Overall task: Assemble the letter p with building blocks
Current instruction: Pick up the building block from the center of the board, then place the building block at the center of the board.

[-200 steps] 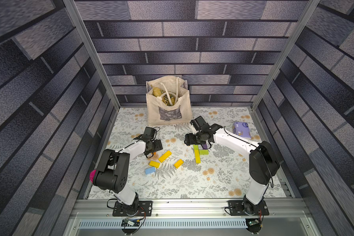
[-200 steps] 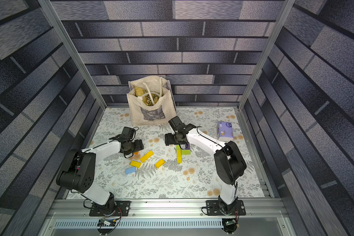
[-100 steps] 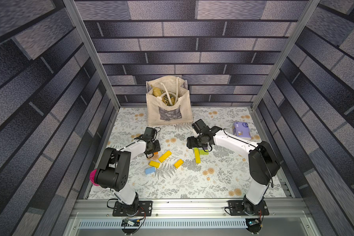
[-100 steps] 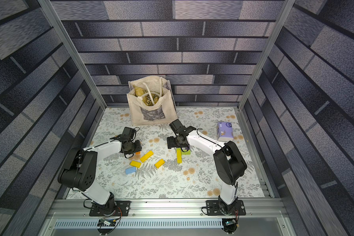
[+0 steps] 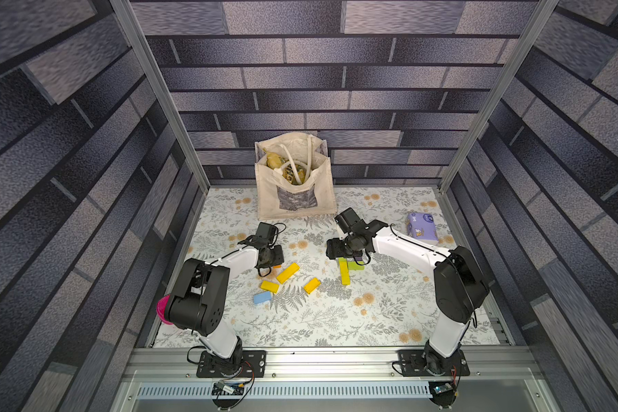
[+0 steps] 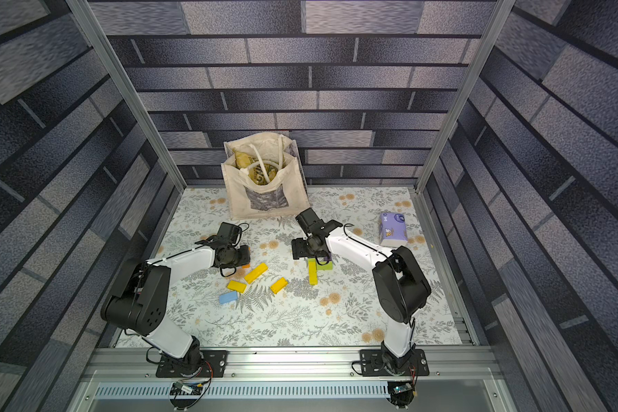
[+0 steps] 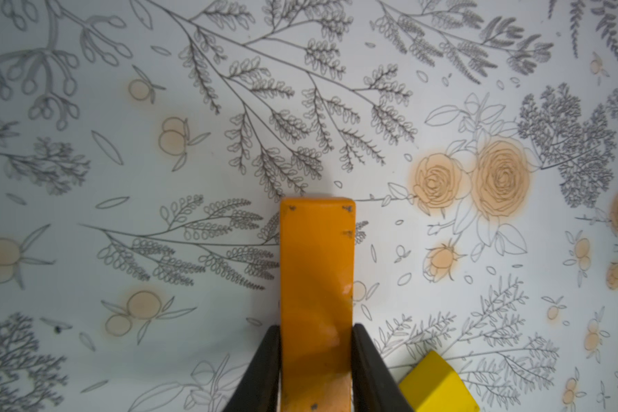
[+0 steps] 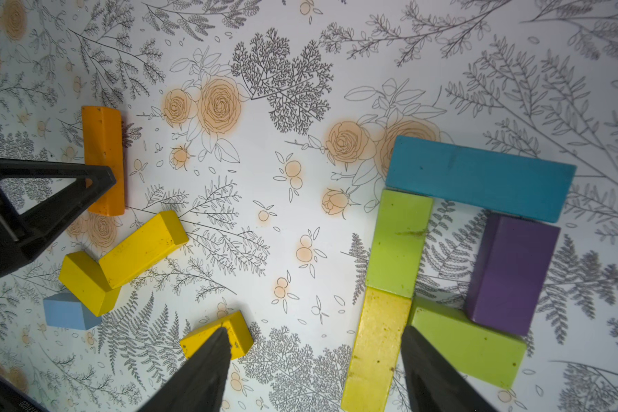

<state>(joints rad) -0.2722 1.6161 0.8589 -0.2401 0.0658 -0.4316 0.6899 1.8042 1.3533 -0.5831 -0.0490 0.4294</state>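
Left hand [image 7: 316,327]: pinching the orange block [image 7: 316,267], flat on the bench [image 5: 336,321], left side.
Right hand [image 8: 314,330]: spread wide above the long yellow block [image 8: 375,349].
Letter blocks: teal block [image 8: 478,178], purple block [image 8: 511,274] and lime green blocks [image 8: 398,242] touch, mid-bench.
Loose blocks: yellow blocks [image 5: 288,273] and light blue block [image 5: 262,297], left.
Writing: the print on the cloth bag [image 5: 293,192] is too small to read.

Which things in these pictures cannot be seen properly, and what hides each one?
- Both top views: the right gripper largely hides the teal block and purple block.
- Both top views: the left gripper covers nearly all of the orange block; the left wrist view cuts off its held end.
- Right wrist view: the edge cuts off the yellow stem block.
- Both top views: the tote bag walls hide most contents; the tissue pack print is too small.
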